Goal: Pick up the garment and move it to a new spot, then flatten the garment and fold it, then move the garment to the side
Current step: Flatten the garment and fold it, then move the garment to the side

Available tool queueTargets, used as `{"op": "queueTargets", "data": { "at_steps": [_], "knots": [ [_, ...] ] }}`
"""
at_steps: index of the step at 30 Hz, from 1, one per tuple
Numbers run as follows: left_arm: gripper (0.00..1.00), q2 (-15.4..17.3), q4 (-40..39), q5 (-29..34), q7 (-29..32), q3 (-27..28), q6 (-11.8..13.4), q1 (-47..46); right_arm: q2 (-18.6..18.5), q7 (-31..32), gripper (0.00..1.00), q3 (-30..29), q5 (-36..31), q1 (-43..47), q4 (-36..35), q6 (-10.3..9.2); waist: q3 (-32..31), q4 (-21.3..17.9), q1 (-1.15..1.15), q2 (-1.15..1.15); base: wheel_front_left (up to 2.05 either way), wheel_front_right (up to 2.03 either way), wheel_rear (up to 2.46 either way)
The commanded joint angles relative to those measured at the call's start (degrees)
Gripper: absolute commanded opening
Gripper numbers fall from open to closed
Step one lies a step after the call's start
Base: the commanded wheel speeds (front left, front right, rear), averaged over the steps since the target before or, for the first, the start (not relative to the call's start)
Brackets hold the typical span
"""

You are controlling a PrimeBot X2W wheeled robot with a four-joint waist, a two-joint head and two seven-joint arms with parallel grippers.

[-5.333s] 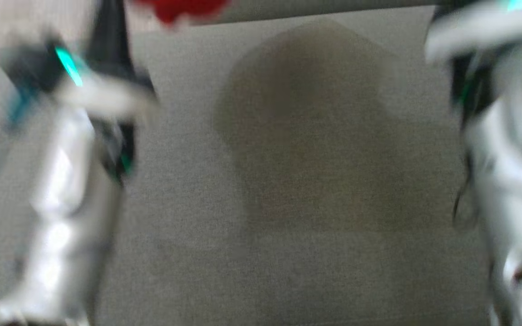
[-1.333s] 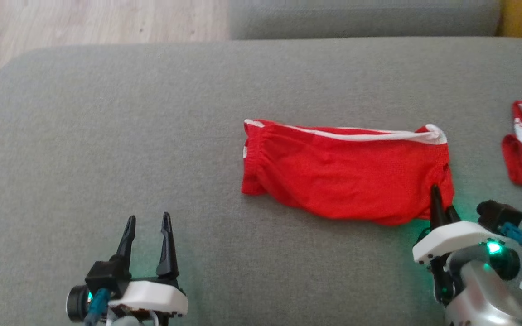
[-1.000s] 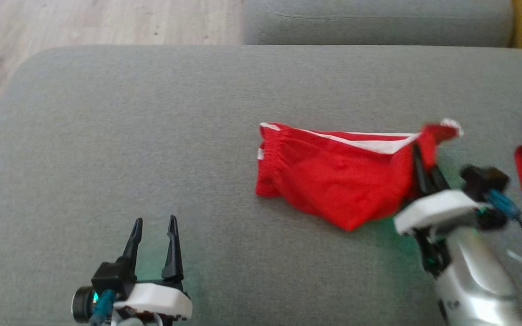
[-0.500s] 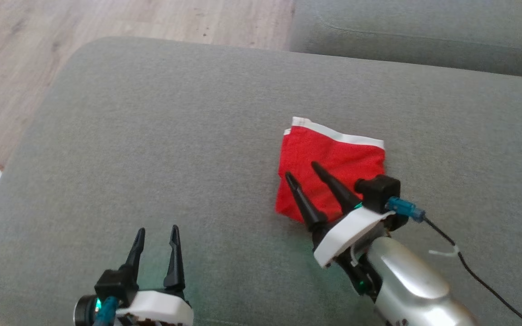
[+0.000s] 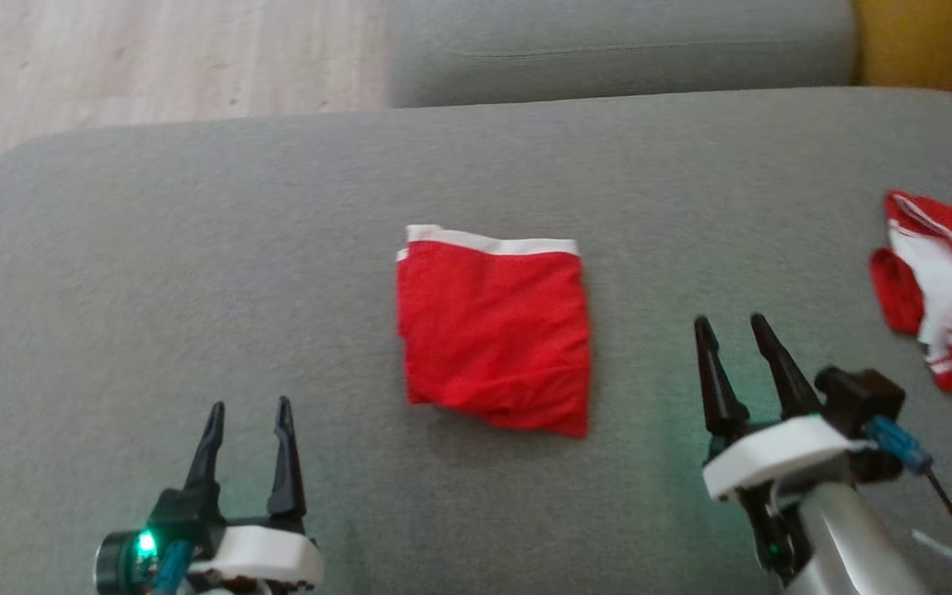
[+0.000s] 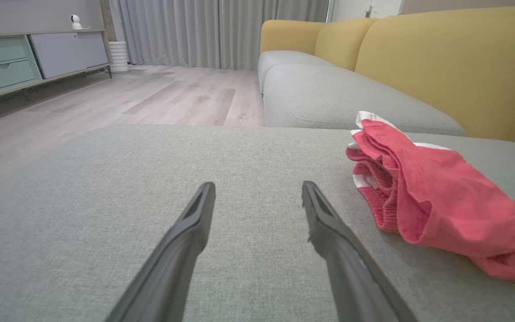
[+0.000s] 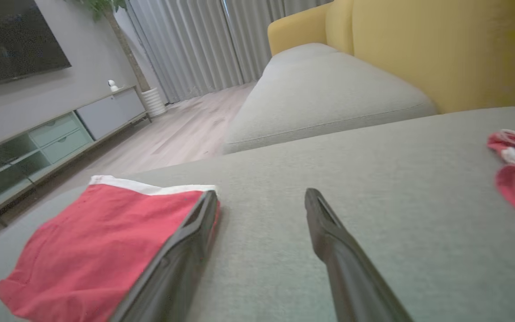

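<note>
The red garment point(image 5: 495, 335), with a white band along its far edge, lies folded into a rough square in the middle of the grey cushion point(image 5: 195, 248). It also appears in the left wrist view as a red garment point(image 6: 427, 197) to the right and in the right wrist view as a red garment point(image 7: 92, 250) to the left. My right gripper point(image 5: 730, 328) is open and empty, to the right of the garment and clear of it. Near the front edge, to the garment's lower left, my left gripper point(image 5: 247, 411) is open and empty too.
A second red and white garment point(image 5: 935, 289) lies crumpled at the cushion's far right. Another grey seat cushion point(image 5: 616, 41) and a yellow sofa back point(image 5: 930, 41) lie behind. Wooden floor point(image 5: 154, 58) lies beyond the cushion's left and far edges.
The right gripper took the garment's right end, carried it left over the rest into a fold, let go and drew back right. The left gripper moved lower and opened; the head camera shifted.
</note>
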Motion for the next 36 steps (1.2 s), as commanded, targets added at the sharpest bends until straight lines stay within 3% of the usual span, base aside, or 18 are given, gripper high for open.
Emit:
{"op": "queueTargets", "data": {
  "at_steps": [1, 7, 21, 29, 36],
  "knots": [
    [1.0, 0.4, -2.2, 1.0, -0.5, 3.0, 0.6, 0.0, 0.7, -0.6, 1.0, -0.2, -1.5, 0.6, -2.5, 0.19, -0.8, -2.8, 0.0, 0.0, 0.0, 0.0, 0.0],
    [1.0, 0.4, -2.7, 1.9, -0.5, 3.6, 0.9, 2.8, 0.7, -0.6, 1.0, -1.7, -5.7, 4.4, -3.3, 0.19, -1.6, -4.2, 0.0, 0.0, 0.0, 0.0, 0.0],
    [1.0, 0.4, -3.6, 2.6, -0.5, 2.8, 1.2, 3.7, 0.7, -0.6, 1.0, 1.3, -3.2, 4.3, -2.1, 0.19, -1.1, -1.9, 0.0, 0.0, 0.0, 0.0, 0.0],
    [1.0, 0.4, -3.1, 3.0, -0.5, -1.0, -0.2, 0.3, 0.7, -0.6, 1.0, 5.8, 0.4, -6.2, 4.2, 0.19, 3.0, 5.7, 0.0, 0.0, 0.0, 0.0, 0.0],
    [1.0, 0.4, -1.6, 3.7, -0.5, -4.3, -1.2, -0.3, 0.7, -0.6, 1.0, 5.0, 4.3, -12.3, 21.1, 0.19, 4.7, 12.8, 0.0, 0.0, 0.0, 0.0, 0.0]
  ]
}}
